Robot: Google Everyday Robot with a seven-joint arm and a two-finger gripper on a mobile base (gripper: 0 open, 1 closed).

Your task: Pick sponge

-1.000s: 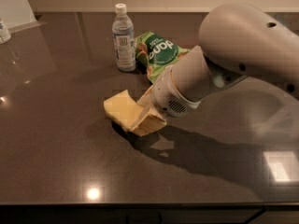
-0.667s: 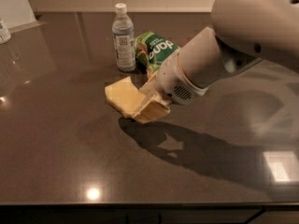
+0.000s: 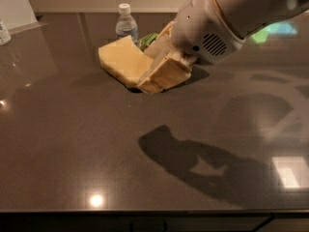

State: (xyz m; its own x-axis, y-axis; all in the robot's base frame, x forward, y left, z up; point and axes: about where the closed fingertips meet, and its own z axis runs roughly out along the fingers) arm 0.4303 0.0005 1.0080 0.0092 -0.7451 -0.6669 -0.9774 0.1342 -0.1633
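Since the earlier frame the arm has risen and swung up-frame, carrying the sponge (image 3: 121, 60) clear of the counter (image 3: 72, 144), so its shadow (image 3: 193, 164) now lies well apart from it, toward the near edge. In the camera view the gripper (image 3: 146, 70) hangs above the counter's far half, its tan fingers (image 3: 165, 74) pinching the sponge's right end, the slab tilted, just before the bottle (image 3: 126, 24) and the green bag (image 3: 149, 38).
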